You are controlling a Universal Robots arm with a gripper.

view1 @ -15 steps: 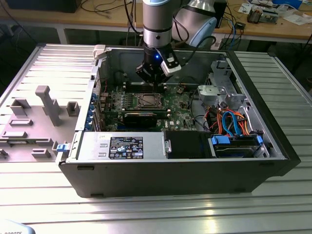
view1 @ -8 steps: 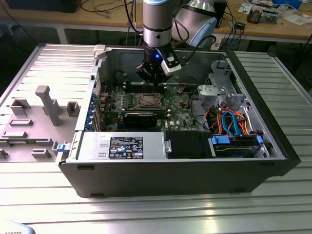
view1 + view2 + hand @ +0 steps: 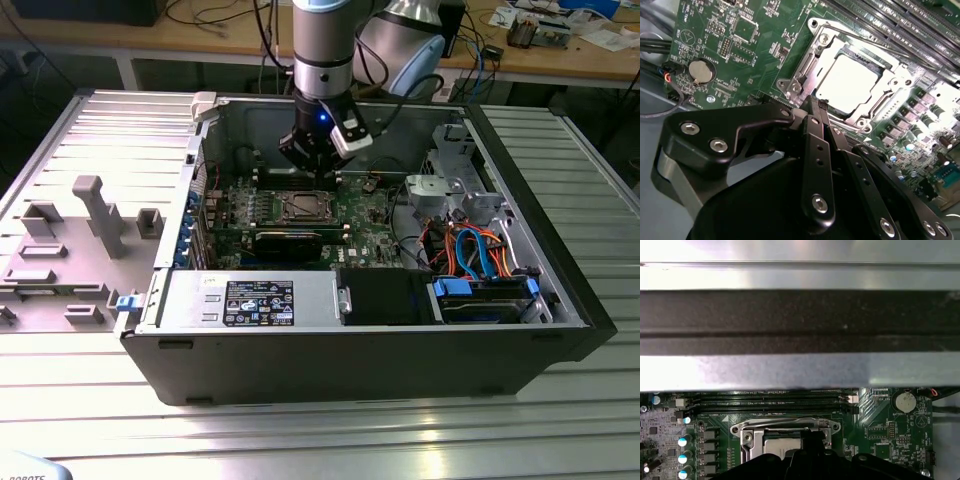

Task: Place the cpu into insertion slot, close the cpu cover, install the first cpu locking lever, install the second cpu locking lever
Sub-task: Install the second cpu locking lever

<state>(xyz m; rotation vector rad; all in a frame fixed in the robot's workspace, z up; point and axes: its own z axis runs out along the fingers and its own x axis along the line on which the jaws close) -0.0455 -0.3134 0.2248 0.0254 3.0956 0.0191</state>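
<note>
Silver-grey square cpu point(image 3: 847, 87) sits in the insertion slot under the thin silvery cpu cover point(image 3: 816, 59), already down, we judge; black gripper point(image 3: 816, 102), jaws together and empty, hovers beside the slot, levers pending.

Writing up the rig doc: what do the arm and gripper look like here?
The arm is a silver-grey tube with a light blue cap and a black wrist section carrying a small blue light. The gripper is matte black, built from flat linkage bars with silver screws. A small white-and-black module sits beside the wrist.
</note>
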